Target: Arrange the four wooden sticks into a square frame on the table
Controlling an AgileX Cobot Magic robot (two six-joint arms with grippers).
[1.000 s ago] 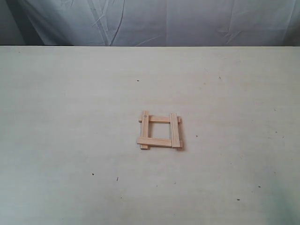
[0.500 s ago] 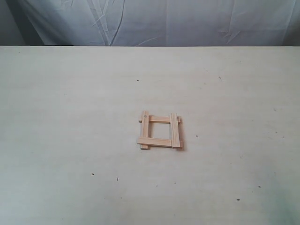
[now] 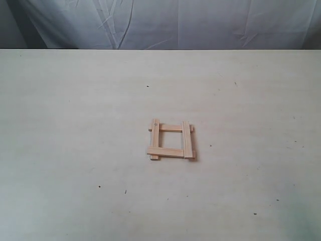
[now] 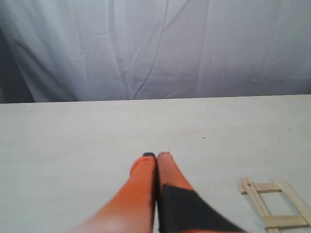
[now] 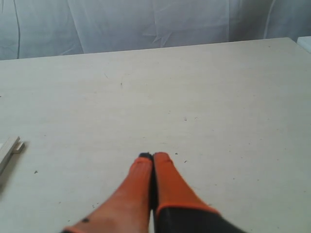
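The four wooden sticks (image 3: pixel 171 140) lie crossed at their ends as a square frame near the middle of the table (image 3: pixel 75 125). No gripper shows in the exterior view. In the left wrist view my left gripper (image 4: pixel 156 156) is shut with nothing between its orange fingers, and part of the frame (image 4: pixel 274 202) lies apart from it off to one side. My right gripper (image 5: pixel 153 156) is shut and empty too; only two crossed stick ends show at the edge of that view.
A wrinkled white-grey cloth (image 3: pixel 165 22) hangs behind the table's far edge. A few tiny dark specks (image 3: pixel 99 187) dot the pale surface.
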